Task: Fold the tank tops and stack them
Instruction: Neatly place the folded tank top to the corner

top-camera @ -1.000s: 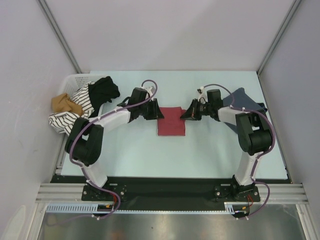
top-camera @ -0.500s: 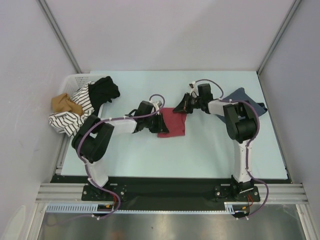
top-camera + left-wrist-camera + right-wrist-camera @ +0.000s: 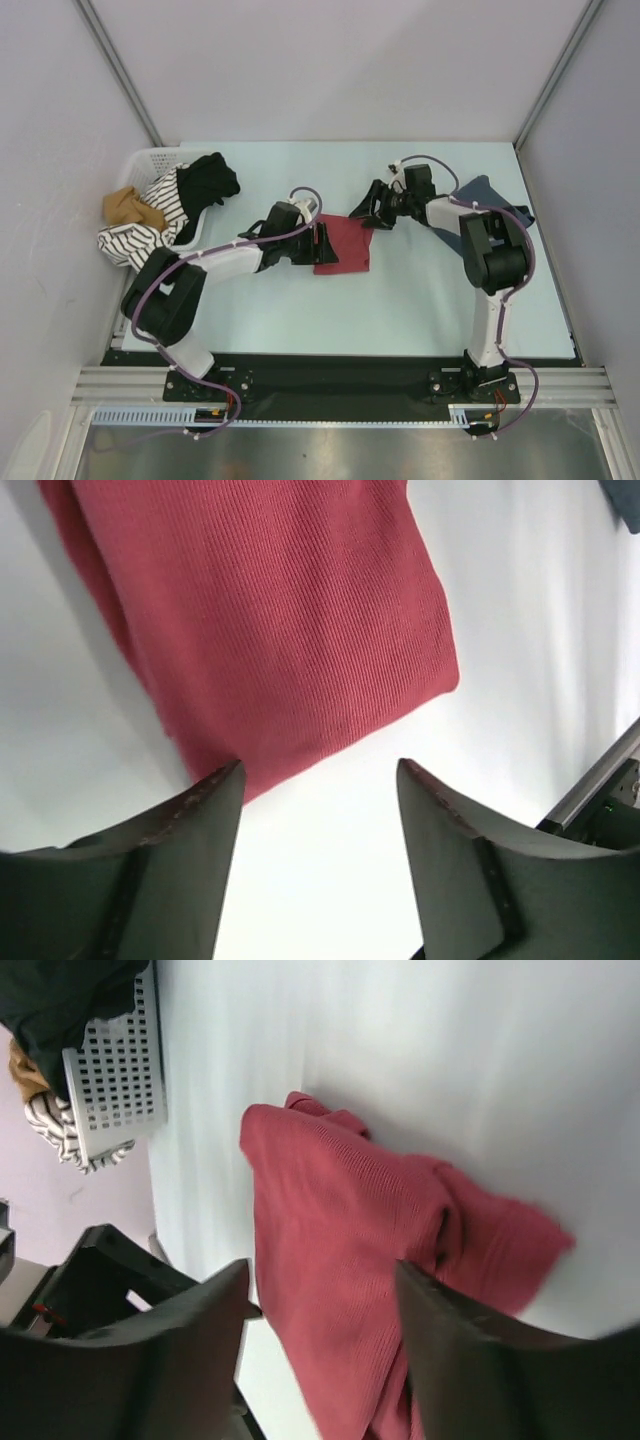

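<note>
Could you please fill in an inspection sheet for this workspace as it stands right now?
Surface: pale blue table; no spills seen.
Job's things: red tank top folded at the centre, its far right corner rumpled; blue-grey tank top lying unfolded at the far right, behind the right arm.
Clutter: white basket at the far left corner, a heap of clothes spilling over it.
Grippers: left gripper open at the red top's left edge; right gripper open at its far right corner; neither holds cloth.
Cables: purple cables looped along both arms; none on the cloth.
Surroundings: grey walls and metal frame posts; nothing else seen.
</note>
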